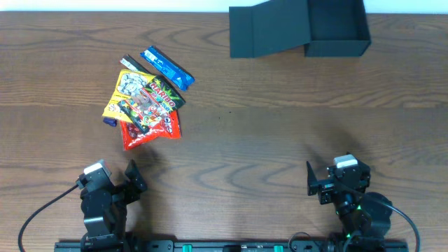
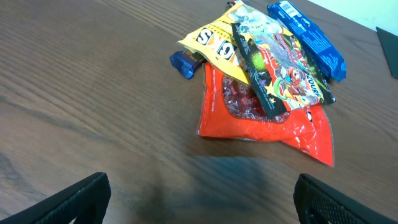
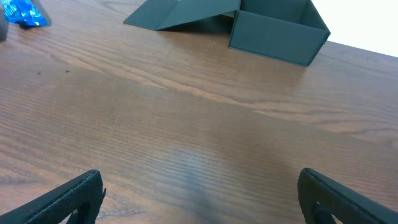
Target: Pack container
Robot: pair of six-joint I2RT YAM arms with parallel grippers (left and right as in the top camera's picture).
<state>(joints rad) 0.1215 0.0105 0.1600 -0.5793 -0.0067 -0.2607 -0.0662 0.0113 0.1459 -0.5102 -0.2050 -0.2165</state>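
Sitting well beyond the right gripper (image 1: 311,180), the container (image 1: 336,47) lies open.

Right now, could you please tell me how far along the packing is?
Done: the container stands open, its lid folded out, and looks empty. In hand: nothing; the left pincer and right pincer are open and hold nothing. Left: the snack packets lie piled on the table, apart from the container, so all the packing remains.
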